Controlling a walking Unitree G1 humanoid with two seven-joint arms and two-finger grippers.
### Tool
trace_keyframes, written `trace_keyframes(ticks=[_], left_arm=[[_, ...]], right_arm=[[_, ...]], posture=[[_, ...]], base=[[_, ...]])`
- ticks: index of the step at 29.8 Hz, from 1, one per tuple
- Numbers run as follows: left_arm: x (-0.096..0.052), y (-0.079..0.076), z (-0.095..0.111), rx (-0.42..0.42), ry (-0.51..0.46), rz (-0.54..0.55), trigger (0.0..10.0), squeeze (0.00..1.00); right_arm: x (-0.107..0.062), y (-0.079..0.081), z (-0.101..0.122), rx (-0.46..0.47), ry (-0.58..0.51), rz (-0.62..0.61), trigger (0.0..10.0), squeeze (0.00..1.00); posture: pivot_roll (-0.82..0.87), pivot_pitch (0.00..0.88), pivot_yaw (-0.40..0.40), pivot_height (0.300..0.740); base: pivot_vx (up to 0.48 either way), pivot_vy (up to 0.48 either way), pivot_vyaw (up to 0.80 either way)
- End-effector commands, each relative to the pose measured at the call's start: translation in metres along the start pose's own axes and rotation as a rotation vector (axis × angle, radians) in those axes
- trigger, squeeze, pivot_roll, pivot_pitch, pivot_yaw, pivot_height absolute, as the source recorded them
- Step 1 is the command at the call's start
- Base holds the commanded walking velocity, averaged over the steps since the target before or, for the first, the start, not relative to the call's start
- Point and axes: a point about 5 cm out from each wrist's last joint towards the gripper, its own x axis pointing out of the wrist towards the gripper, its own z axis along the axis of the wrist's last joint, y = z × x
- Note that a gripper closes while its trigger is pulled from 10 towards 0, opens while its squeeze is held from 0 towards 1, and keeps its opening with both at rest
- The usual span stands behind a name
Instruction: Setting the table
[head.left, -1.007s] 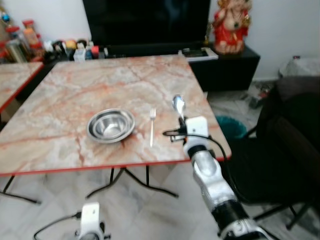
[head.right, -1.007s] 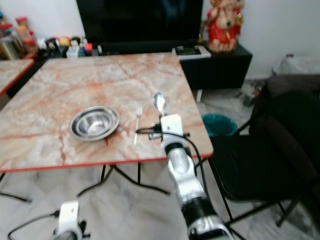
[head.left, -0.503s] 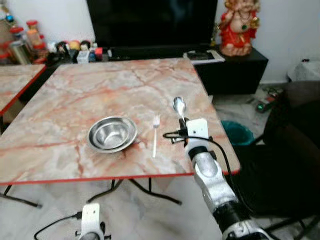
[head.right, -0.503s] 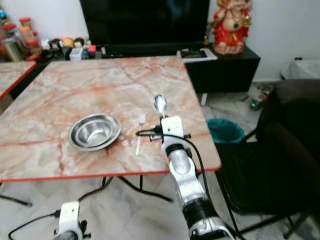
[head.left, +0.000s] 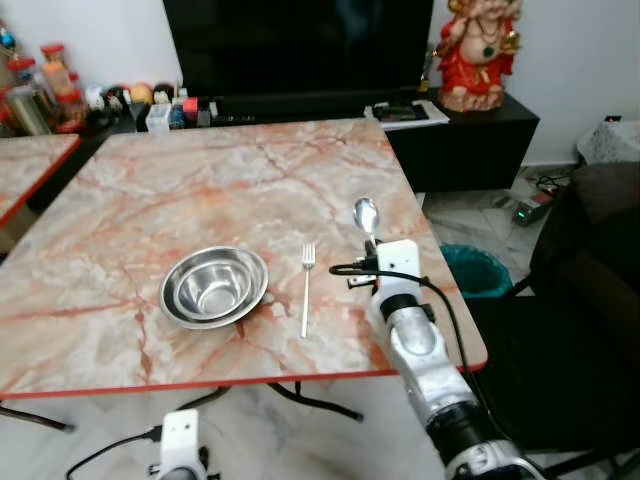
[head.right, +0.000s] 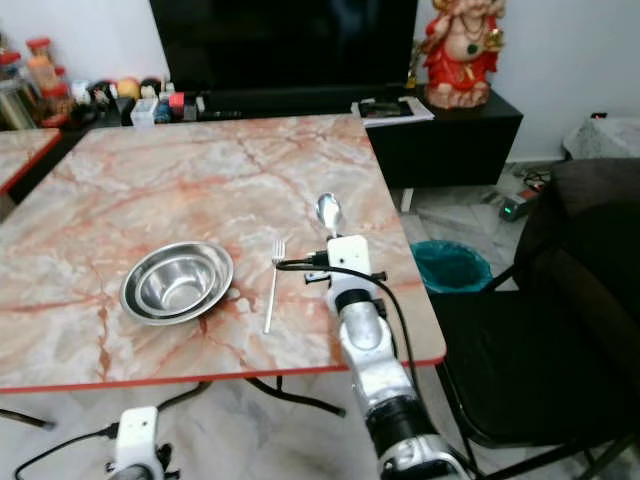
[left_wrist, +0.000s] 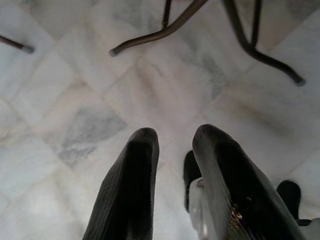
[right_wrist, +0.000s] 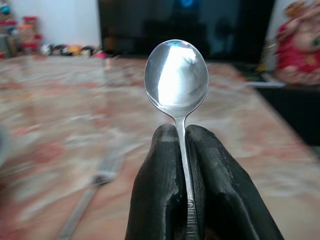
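Head view: at frame centre the right end effector (head.left: 370, 240) grips a spoon (head.left: 366, 214), bowl end pointing away, over the counter (head.left: 120, 210) right of the fork (head.left: 305, 276) and bowls (head.left: 214, 287), with bare room toward the right edge. Right wrist view: both fingers (right_wrist: 160, 190) clamp the spoon's handle, its long axis running up the frame. Left wrist view: the left end effector (left_wrist: 172, 142), slightly parted and empty, hangs over the floor (left_wrist: 75, 90).

Bowls, fork and spoon at the setting

Two nested steel bowls (head.left: 214, 287), one fork (head.left: 306, 290) and one spoon (right_wrist: 176, 80) on or over one marble tabletop (head.left: 230, 190); a second tabletop (head.left: 30, 165) stands beside it. Two grippers, each with two fingers (left_wrist: 131, 190).
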Motion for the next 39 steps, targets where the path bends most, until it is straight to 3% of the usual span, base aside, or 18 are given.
trace_keyframes(ticks=[1, 6, 16, 25, 33, 39], left_arm=[[-0.001, 0.002, -0.003, -0.002, 0.006, 0.004, 10.0, 0.00], [-0.002, 0.001, -0.006, -0.005, 0.012, 0.003, 10.0, 0.00], [-0.003, 0.006, -0.013, -0.013, 0.024, 0.017, 10.0, 0.00], [-0.005, 0.012, -0.016, -0.010, 0.029, 0.029, 10.0, 0.00], [-0.005, 0.030, -0.013, 0.008, 0.025, 0.059, 10.0, 0.00], [-0.003, 0.032, -0.006, 0.022, 0.007, 0.058, 10.0, 0.00]], right_arm=[[0.001, -0.002, -0.004, 0.005, 0.028, -0.014, 10.0, 0.00], [0.002, -0.006, -0.015, 0.044, 0.108, -0.060, 10.0, 0.00], [0.015, -0.017, -0.012, 0.068, 0.163, -0.123, 10.0, 0.00], [0.015, -0.005, -0.022, 0.092, 0.239, -0.081, 10.0, 0.00], [0.017, 0.014, -0.023, 0.124, 0.280, -0.062, 10.0, 0.00], [0.016, 0.011, -0.026, 0.120, 0.297, -0.082, 10.0, 0.00]], posture=[[-0.02, 0.000, 0.029, 0.740], [-0.01, 0.000, 0.026, 0.740], [0.01, 0.000, 0.016, 0.740], [0.04, 0.000, 0.018, 0.740], [0.07, 0.000, 0.059, 0.740], [0.07, 0.000, 0.062, 0.740]], base=[[0.000, 0.000, 0.00], [0.000, 0.000, 0.00], [0.000, 0.000, 0.00], [0.000, 0.000, 0.00], [0.000, 0.000, 0.00], [0.000, 0.000, 0.00]])
